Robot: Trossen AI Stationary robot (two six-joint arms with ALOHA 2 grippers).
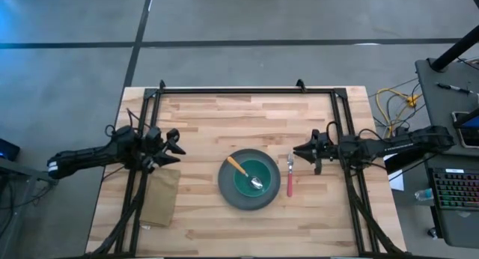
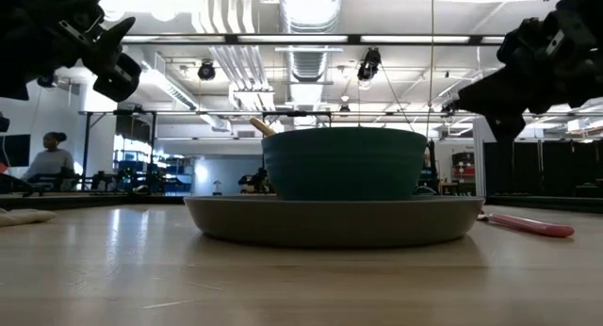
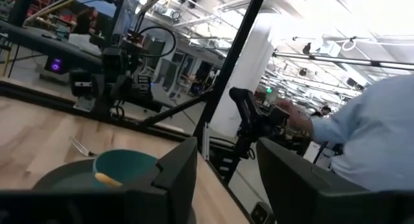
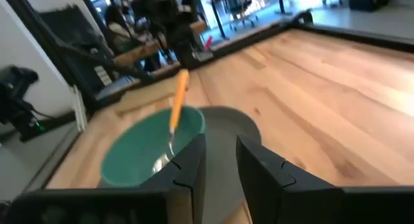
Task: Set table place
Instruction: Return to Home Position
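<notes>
A round grey plate [image 1: 248,181] lies on the table [image 1: 224,117] with a teal bowl [image 1: 255,177] standing in it. An orange-handled spoon [image 1: 242,170] lies in the bowl, its handle leaning on the rim. A pink-handled fork [image 1: 290,178] lies flat just right of the plate. My left gripper [image 1: 178,147] is open and empty, raised left of the plate. My right gripper [image 1: 299,150] is nearly shut and empty, raised above the fork's tines. The bowl also shows in the left wrist view [image 3: 126,168] and the right wrist view [image 4: 152,148].
A tan folded cloth [image 1: 159,198] lies on the table near the left edge, below my left gripper. A black metal frame [image 1: 247,89] runs along the table's edges. A person's sleeve [image 3: 375,133] shows beyond the table. A keyboard [image 1: 456,188] stands off the table's right.
</notes>
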